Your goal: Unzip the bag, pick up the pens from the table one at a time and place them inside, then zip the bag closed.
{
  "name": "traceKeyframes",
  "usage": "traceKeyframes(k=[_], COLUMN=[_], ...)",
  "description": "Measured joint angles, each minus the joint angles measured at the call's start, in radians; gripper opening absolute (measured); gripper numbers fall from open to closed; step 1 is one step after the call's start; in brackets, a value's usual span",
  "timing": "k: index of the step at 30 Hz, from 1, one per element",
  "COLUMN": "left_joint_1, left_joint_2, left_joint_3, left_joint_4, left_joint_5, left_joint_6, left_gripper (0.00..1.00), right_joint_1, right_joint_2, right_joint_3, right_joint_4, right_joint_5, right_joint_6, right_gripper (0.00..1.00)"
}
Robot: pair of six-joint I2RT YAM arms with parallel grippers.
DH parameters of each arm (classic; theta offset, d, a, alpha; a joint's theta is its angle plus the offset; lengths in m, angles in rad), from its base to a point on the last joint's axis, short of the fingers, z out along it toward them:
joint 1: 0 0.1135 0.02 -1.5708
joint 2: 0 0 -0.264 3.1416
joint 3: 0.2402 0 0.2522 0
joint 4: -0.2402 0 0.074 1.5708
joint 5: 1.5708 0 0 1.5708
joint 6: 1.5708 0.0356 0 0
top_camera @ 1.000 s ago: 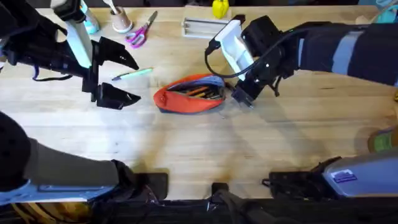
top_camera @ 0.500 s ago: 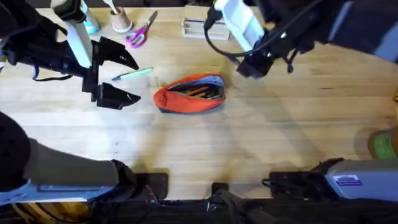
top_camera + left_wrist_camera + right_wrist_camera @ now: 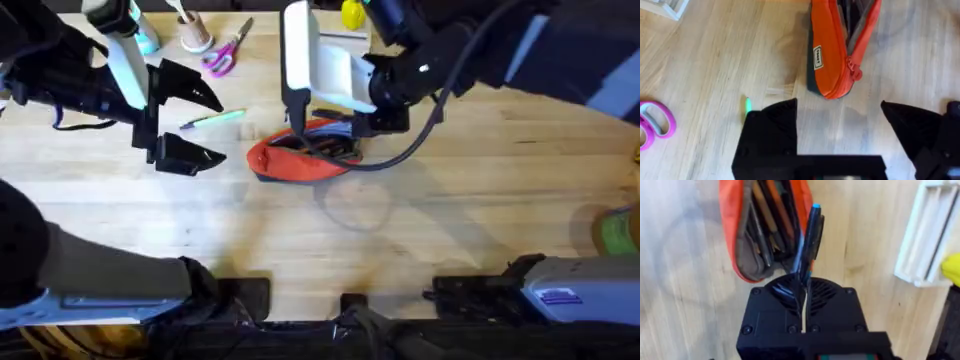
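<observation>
One dark pen with a blue tip [image 3: 809, 240] rode in the right end effector [image 3: 803, 287], pinched tight, which swung in from the table's [image 3: 450, 220] right side over the open orange-red fabric pouch [image 3: 300, 160] (drop-in looked imminent). The left end effector [image 3: 840, 125] hung spread beside the light green pen [image 3: 213, 119].

Unzipped bag [image 3: 840, 50] beyond parted jaws

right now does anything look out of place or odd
Nothing is spilled or damaged. The bag lies unzipped with pens already inside. The right end effector is shut on a dark pen beside the opening. The green pen remains on the table, near the open left end effector.
</observation>
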Motion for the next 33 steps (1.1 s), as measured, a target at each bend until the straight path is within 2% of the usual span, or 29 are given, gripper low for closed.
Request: traceKeyframes(k=[12, 24, 25, 31, 32, 33], left_joint_1=[0.000, 0.000, 0.000, 0.000, 0.000, 0.000], left_joint_2=[0.000, 0.000, 0.000, 0.000, 0.000, 0.000], left_joint_3=[0.000, 0.000, 0.000, 0.000, 0.000, 0.000], left_joint_4=[0.009, 0.009, 0.009, 0.009, 0.009, 0.009], left_joint_5=[0.000, 0.000, 0.000, 0.000, 0.000, 0.000], left_joint_6=[0.000, 0.000, 0.000, 0.000, 0.000, 0.000], left_gripper=[0.993, 0.993, 0.993, 0.994, 0.994, 0.994], right_joint_1=[0.078, 0.176, 0.179, 0.180, 0.180, 0.180], right_joint_2=[0.137, 0.238, 0.239, 0.241, 0.241, 0.241], right_joint_3=[0.000, 0.000, 0.000, 0.012, 0.012, 0.013], right_joint_4=[0.016, 0.203, 0.209, 0.230, 0.233, 0.233], right_joint_5=[-0.034, -0.033, -0.033, -0.034, -0.034, -0.034], right_joint_6=[-0.022, -0.027, -0.026, -0.033, -0.034, -0.033], right_gripper=[0.034, 0.034, 0.074, 0.908, 0.974, 0.990])
